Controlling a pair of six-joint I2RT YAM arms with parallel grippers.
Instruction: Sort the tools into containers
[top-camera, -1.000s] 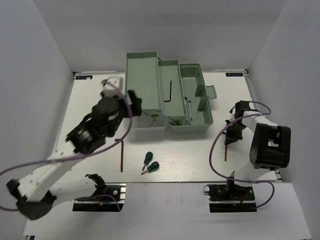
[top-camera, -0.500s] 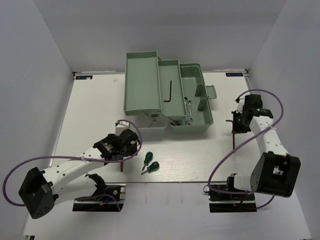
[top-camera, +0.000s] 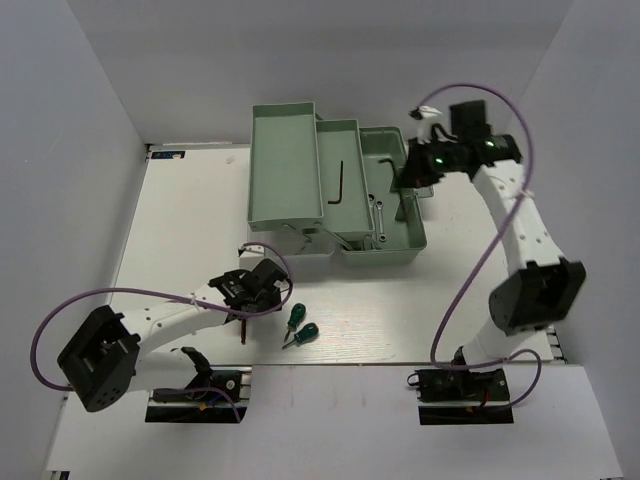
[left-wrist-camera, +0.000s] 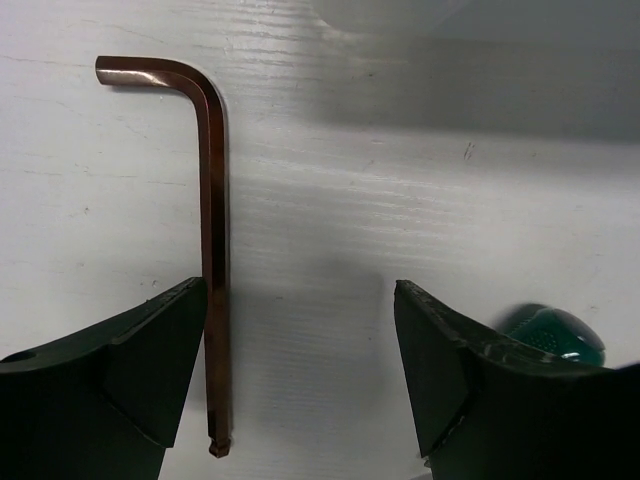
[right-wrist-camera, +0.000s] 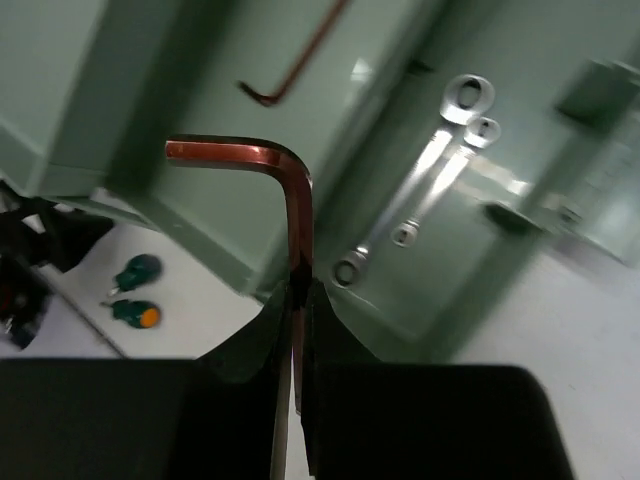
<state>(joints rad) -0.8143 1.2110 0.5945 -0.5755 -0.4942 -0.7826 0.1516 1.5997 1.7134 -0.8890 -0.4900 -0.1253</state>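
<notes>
Three hex keys are in sight. The left gripper (left-wrist-camera: 300, 335) hangs low over the table (top-camera: 180, 220), jaws wide apart and gripping nothing. The table key (left-wrist-camera: 213, 250) lies flat between them, its long shank along the inner edge of the finger at the wrist view's left, so near that touching and just beside cannot be told apart. Its bend lies past the fingertips, and the short leg turns outward to that same side. Outside the opposite finger, close against it, shows the green handle of one of the two screwdrivers (left-wrist-camera: 550, 332); from above, both lie side by side on the table just off that side of the jaws. The right gripper (right-wrist-camera: 297, 300) has its jaws pressed together on the held key (right-wrist-camera: 298, 210), clamping the long shank. The bend and short leg stand out past the fingertips, the leg pointing to the wrist view's left. Below and beyond these jaws is the open toolbox (top-camera: 275, 170). The tray key (right-wrist-camera: 300, 50) lies in a tray well past the fingertips, ahead of the held key's bend. Two wrenches (right-wrist-camera: 440, 150) lie side by side in the deeper compartment off the jaws' other side, apart from the held key. Both screwdrivers lie on the table well off the short-leg side of these jaws.
</notes>
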